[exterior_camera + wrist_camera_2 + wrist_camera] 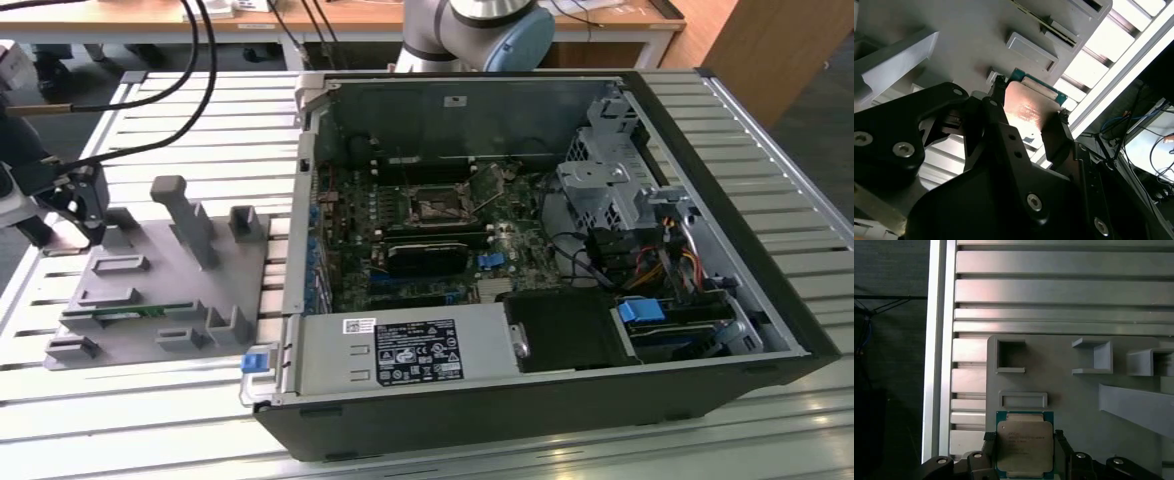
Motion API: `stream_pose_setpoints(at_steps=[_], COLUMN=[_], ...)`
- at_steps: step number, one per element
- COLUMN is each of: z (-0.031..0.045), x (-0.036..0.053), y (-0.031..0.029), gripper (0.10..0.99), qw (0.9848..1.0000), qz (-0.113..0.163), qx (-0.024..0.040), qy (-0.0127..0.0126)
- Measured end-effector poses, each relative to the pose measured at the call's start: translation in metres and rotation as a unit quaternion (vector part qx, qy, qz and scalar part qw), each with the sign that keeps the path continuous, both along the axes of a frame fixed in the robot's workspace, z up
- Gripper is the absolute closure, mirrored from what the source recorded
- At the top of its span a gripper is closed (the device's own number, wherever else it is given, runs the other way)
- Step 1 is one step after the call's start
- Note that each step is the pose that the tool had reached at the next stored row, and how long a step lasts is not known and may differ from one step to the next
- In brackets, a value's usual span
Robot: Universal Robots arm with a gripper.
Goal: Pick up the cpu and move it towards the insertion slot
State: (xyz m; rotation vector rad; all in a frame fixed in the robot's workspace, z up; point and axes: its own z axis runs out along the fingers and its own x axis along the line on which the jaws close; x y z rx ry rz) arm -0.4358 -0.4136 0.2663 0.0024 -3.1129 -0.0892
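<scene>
Gripper: I see it (76,207) at 9 o'clock in the exterior view, above the tray's (147,290) 10 o'clock corner.
Fingers: in the first wrist view the 2 dark fingers (989,447) are clamped on opposite edges of the cpu (1025,442), 1 per side. The second wrist view shows the same grip (1060,135).
Cpu: silvery top up, between the fingertips, over the grey tray (1064,390). It is lifted clear.
Slot: the square socket (438,207) sits on the board inside the open case (561,405), at 3 o'clock from the gripper and well apart from it.
Memory stick: green (118,315), lying in the tray at its 7 o'clock end.
Table: slatted metal (187,120), carrying tray and case.
</scene>
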Motion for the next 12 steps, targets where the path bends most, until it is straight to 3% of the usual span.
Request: stream_pose_setpoints(at_steps=[6, 12], z=[0.0067, 0.0184], x=[0.0000, 0.0000], y=[0.0000, 0.0000], gripper=[0.545, 0.545], qw=[1.0000, 1.0000], qz=[0.000, 0.000], qx=[0.0000, 0.0000], qy=[0.0000, 0.0000])
